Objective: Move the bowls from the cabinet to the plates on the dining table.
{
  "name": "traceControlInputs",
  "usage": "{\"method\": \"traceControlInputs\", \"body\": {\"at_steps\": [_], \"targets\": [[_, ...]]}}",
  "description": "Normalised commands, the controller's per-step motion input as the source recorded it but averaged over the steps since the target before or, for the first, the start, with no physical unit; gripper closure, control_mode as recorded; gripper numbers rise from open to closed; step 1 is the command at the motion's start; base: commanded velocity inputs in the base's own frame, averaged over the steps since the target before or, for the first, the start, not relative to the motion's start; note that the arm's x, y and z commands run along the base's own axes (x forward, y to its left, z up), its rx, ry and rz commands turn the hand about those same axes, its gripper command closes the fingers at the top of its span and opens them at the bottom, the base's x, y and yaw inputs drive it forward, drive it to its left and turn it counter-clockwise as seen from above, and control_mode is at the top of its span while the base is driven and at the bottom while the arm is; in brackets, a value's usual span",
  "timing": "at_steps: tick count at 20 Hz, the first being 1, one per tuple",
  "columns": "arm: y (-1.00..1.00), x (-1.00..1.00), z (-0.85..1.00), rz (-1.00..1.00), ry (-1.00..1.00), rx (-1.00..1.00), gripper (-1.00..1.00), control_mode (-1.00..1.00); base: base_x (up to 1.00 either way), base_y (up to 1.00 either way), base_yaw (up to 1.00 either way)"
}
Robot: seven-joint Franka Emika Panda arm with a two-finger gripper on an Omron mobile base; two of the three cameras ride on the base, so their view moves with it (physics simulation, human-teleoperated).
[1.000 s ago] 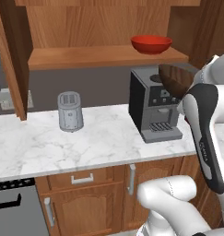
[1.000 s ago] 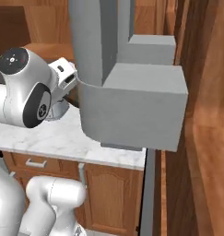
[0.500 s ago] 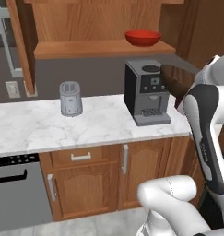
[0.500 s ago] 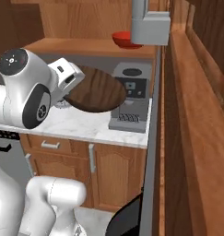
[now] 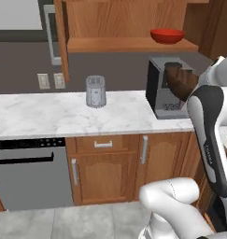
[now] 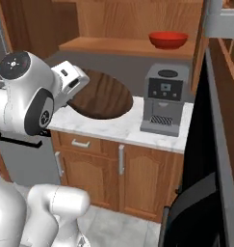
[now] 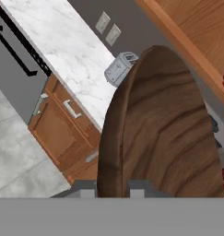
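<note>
I have the dark brown wood-grained shallow bowl (image 7: 164, 133) clamped by its rim in my two-finger gripper (image 7: 112, 191), the jaws pinched nearly together on the thin edge, and it stands tilted on its side right in front of my hand, its grained face spreading up and away from the fingertips (image 7: 88, 190). From the right base camera the same bowl (image 6: 101, 94) hangs off my hand over the white grey-veined marble counter (image 6: 113, 126), out of the cabinet and resting on nothing. The glossy red bowl (image 5: 167, 35) sits beyond and above my gripper on the open shelf of the medium-brown wooden wall cabinet (image 5: 129, 44), untouched, over the dark grey coffee machine (image 6: 162, 99). A small grey toaster (image 5: 95, 91) stands on the counter well off to my hand's far side, near the wall outlets. So I judge the task about a quarter done: one bowl is lifted out and in my grasp but not delivered, and the second hasn't been fetched. I see no plates or dining table from here, so I'd reckon a drive over to them comes next, then setting this bowl down, then a return trip for the red one.
</note>
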Motion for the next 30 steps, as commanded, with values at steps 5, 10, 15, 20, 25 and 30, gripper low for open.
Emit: {"method": "traceControlInputs", "body": {"at_steps": [5,10,15,20,25,30], "targets": [[0.00,0.00,0.00,0.00,0.00,0.00,1.00,1.00,-0.38,0.49,0.32],[0.00,0.00,0.00,0.00,0.00,0.00,1.00,1.00,-0.30,0.42,0.36],[0.00,0.00,0.00,0.00,0.00,0.00,1.00,1.00,-0.06,0.39,0.41],[0.00,0.00,0.00,0.00,0.00,0.00,1.00,1.00,0.05,0.28,0.42],[0.00,0.00,0.00,0.00,0.00,0.00,1.00,1.00,0.13,0.25,0.42],[0.00,0.00,0.00,0.00,0.00,0.00,1.00,1.00,0.14,0.23,0.42]]}}
